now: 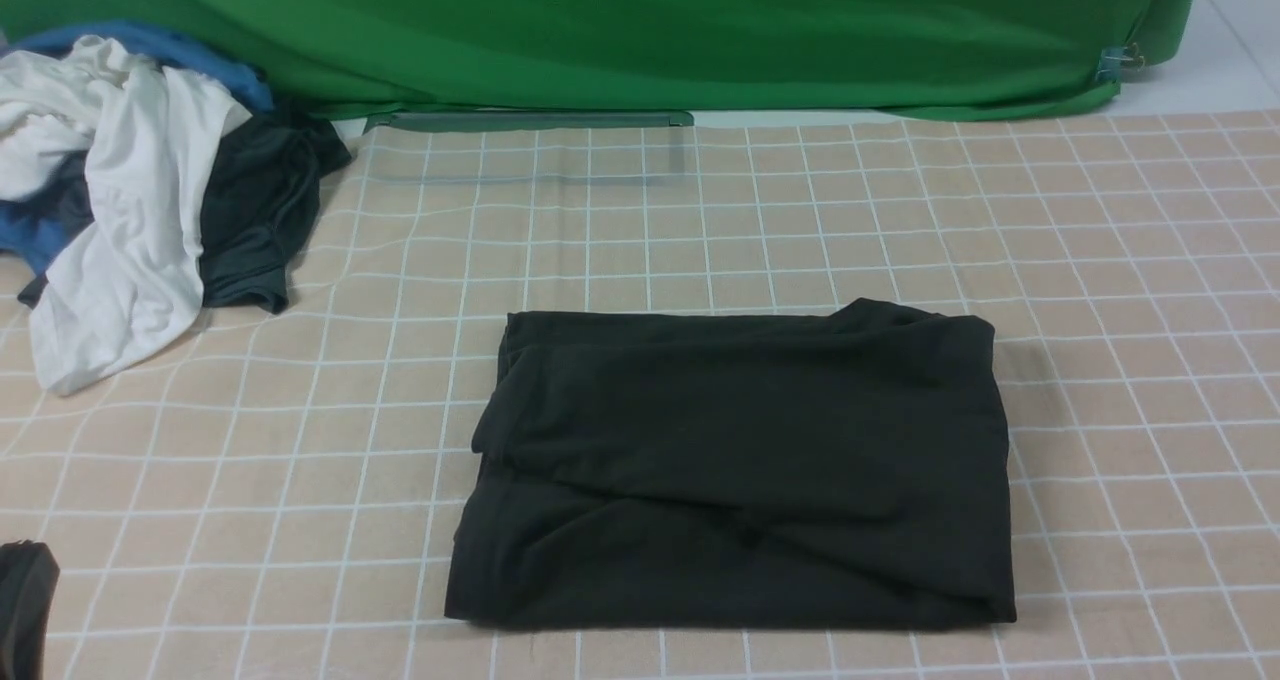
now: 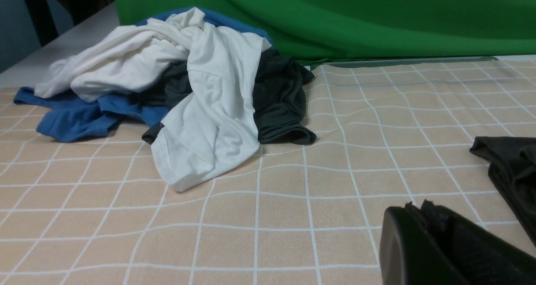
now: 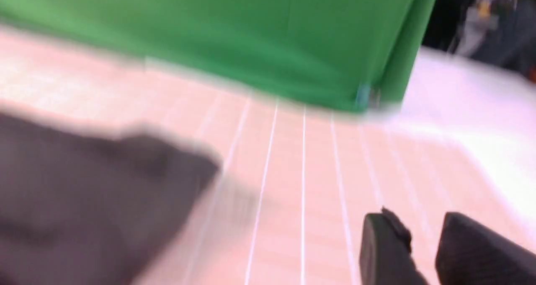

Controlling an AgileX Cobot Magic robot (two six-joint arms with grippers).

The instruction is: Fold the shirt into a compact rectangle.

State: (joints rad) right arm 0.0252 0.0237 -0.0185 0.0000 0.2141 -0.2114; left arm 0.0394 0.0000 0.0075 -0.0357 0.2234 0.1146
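Black and matte, the shirt point(image 1: 740, 470) lies folded into a thick rectangle on the surface point(image 1: 800, 220), near the front edge and about midway between the left and right edges. Its layers stack unevenly, with a soft ridge crossing the top and a small bump at the far right corner. One corner of it also shows in the left wrist view point(image 2: 508, 163).

A checked beige cloth with white lines covers the surface. At the far left corner sits a pile of clothes point(image 1: 130, 190): a white garment point(image 1: 130, 250) draped over a dark grey one point(image 1: 260, 210), with blue fabric point(image 1: 150, 45) underneath. A green backdrop point(image 1: 640, 30) hangs along the far edge.

The left gripper point(image 2: 423, 234) hovers by the front left corner, well apart from the shirt, its fingers pressed together with nothing between them. The right gripper point(image 3: 423, 243) appears only in its own blurred wrist view, its fingers parted by a narrow gap and holding nothing; the shirt point(image 3: 83, 193) lies off to one side of it
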